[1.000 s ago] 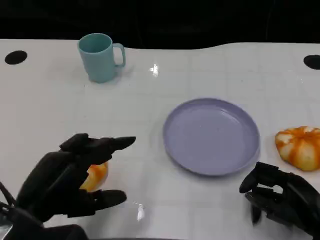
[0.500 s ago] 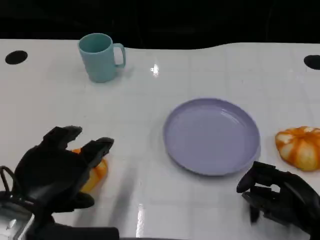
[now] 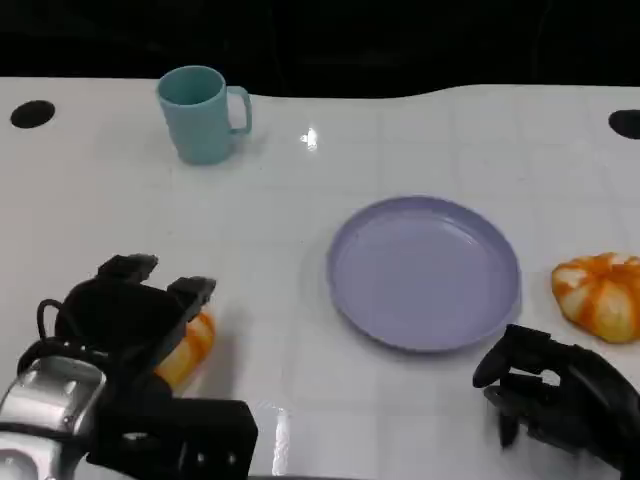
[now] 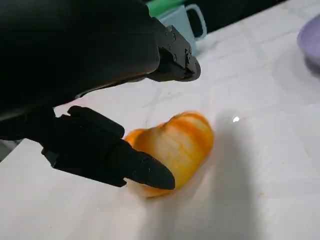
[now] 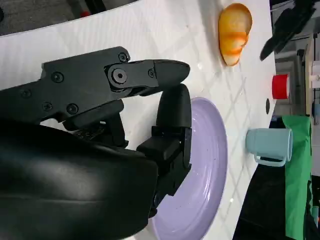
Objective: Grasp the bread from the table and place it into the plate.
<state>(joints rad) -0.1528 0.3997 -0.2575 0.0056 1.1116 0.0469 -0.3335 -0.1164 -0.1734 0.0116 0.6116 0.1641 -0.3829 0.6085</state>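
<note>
Looking down from the head, you see the left hand arched over the bread, well left of the plate; the grasp looks not yet made. At the left wrist, fingers straddle the bread without clamping it: close next, then lift. The right hand, curled and empty, sits beside the plate.

Head camera looks down from above me at the white worktop, facing the dark far edge. My left wrist camera sits close behind my left hand, low over the bread. My right wrist camera, rolled sideways, shares the purple plate and teal mug with the head view.
</note>
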